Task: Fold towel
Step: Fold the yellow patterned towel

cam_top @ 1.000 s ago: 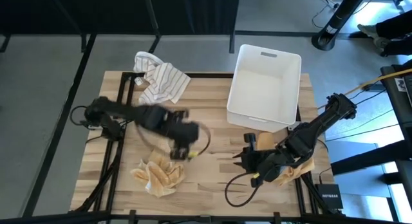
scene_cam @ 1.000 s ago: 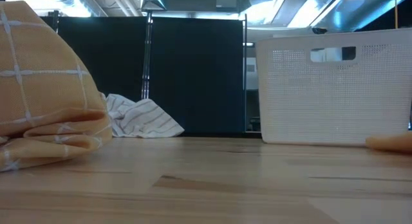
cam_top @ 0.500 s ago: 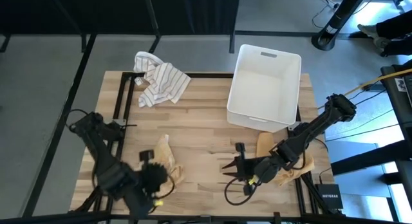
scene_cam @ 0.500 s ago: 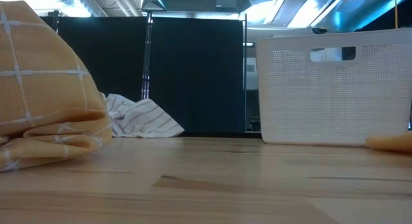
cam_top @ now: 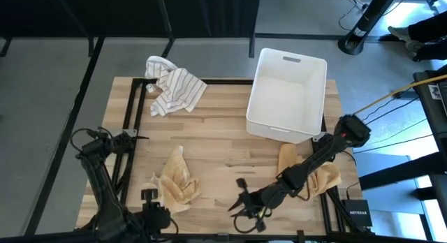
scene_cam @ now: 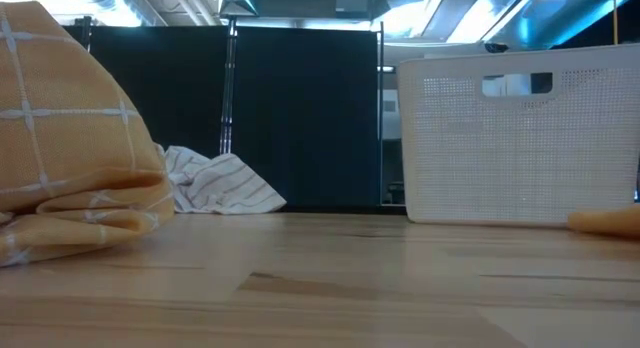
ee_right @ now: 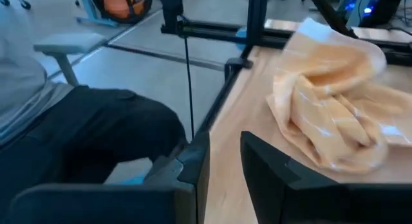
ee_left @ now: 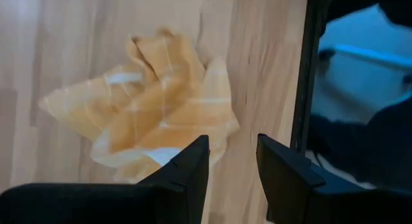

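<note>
A crumpled orange checked towel (cam_top: 178, 183) lies in a heap on the wooden table near its front left; it also shows in the left wrist view (ee_left: 161, 114), the right wrist view (ee_right: 335, 114) and the low view (scene_cam: 70, 138). My left gripper (cam_top: 151, 200) (ee_left: 233, 166) hovers open beside the heap's near left side, pointing steeply down, with nothing between its fingers. My right gripper (cam_top: 237, 203) (ee_right: 225, 166) is slightly open to the right of the heap, near the table's front edge, pointing toward the heap and holding nothing.
A second orange towel (cam_top: 307, 170) lies under my right arm at the right. A striped white towel (cam_top: 171, 86) sits at the far left and a white bin (cam_top: 286, 96) at the far right. A seated person (ee_right: 71, 127) shows beyond the table's near edge.
My left gripper has swung from above the orange towel toward the table's near left corner and come lower. My right gripper has moved toward the table's left and near edge, sinking and levelling out. The towels have stayed where they were.
</note>
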Available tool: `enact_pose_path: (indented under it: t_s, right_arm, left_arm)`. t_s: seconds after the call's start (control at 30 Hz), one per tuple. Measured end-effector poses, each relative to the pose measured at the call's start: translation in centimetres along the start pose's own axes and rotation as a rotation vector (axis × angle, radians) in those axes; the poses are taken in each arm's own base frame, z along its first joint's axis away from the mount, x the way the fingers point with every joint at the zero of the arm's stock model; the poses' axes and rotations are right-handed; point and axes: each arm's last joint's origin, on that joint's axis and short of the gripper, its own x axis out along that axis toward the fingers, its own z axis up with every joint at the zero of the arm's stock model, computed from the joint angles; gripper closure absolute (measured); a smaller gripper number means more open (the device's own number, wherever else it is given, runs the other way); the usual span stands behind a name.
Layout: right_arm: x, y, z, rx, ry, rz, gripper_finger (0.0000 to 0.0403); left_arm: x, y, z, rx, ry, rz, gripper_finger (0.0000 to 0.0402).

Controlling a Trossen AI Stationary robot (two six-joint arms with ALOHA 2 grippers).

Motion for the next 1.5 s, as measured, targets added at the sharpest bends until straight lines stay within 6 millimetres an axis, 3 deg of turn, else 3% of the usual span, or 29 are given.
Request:
enact_pose_path:
  t_s: [0.2, 0.4, 0.57, 0.77, 0.93, 1.07, 1.23, 1.4, 1.5]
  right_arm:
    - [2.6, 0.4, -0.7, 0.002, 0.004, 0.006, 0.03]
    - [3.6, 0.6, -1.3, 0.001, 0.049, 0.019, 0.0231]
    - [3.5, 0.8, -1.6, 0.044, 0.088, 0.025, 0.0193]
    - [3.4, 1.1, -1.9, 0.039, 0.118, 0.036, 0.0194]
    - [3.4, 1.1, -2.0, 0.035, 0.123, 0.036, 0.0205]
    - [3.4, 1.1, -2.0, 0.035, 0.12, 0.036, 0.0207]
    - [3.4, 1.0, -2.0, 0.034, 0.117, 0.019, 0.0208]
    - [3.4, 0.9, -1.9, 0.062, 0.115, 0.009, 0.0208]
    - [3.1, 0.6, -1.5, 0.06, 0.122, 0.009, 0.0208]
  left_arm:
    - [2.1, -1.2, -0.3, 0.062, 0.123, 0.015, 0.0254]
    - [3.3, -1.6, -0.4, 0.313, 0.157, 0.043, 0.0221]
    - [5.3, -2.4, -0.4, 0.562, 0.156, 0.099, 0.0226]
    - [7.0, -2.9, -0.8, 0.721, 0.2, 0.13, 0.0254]
    - [8.8, -2.0, -2.2, 0.726, 0.288, 0.181, 0.0275]
    - [9.1, -1.2, -2.9, 0.734, 0.322, 0.193, 0.0284]
    - [8.4, -0.4, -2.2, 0.653, 0.279, 0.212, 0.0313]
    - [7.1, 0.8, -1.3, 0.508, 0.292, 0.154, 0.039]
    - [6.1, 2.1, -0.1, 0.407, 0.273, 0.133, 0.0395]
